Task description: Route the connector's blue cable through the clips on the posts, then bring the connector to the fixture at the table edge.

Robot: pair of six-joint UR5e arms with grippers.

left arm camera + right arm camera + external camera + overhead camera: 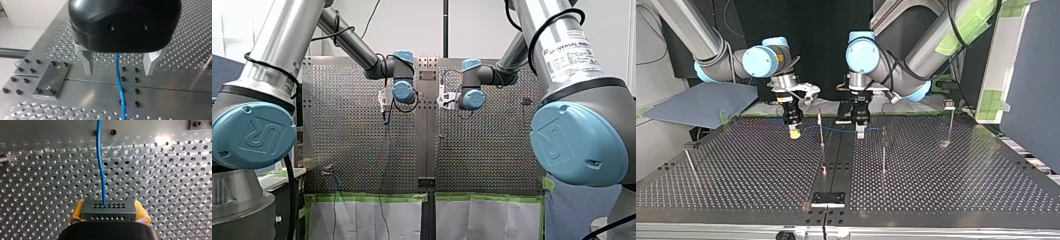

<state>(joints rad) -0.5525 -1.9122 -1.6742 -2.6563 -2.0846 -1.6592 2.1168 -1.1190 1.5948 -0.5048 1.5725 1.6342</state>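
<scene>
One connector (108, 207) tight in right gripper (110, 213)

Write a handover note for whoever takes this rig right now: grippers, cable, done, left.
Right gripper: shut on the connector.
Left gripper: open around the blue cable, not clamping it.
Cable: in the top view it stretches from the connector past a post toward a second post. Whether any clip holds it is too small to tell.
Done: connector gripped.
Left: check or finish the routing, then carry the connector to the fixture.
</scene>
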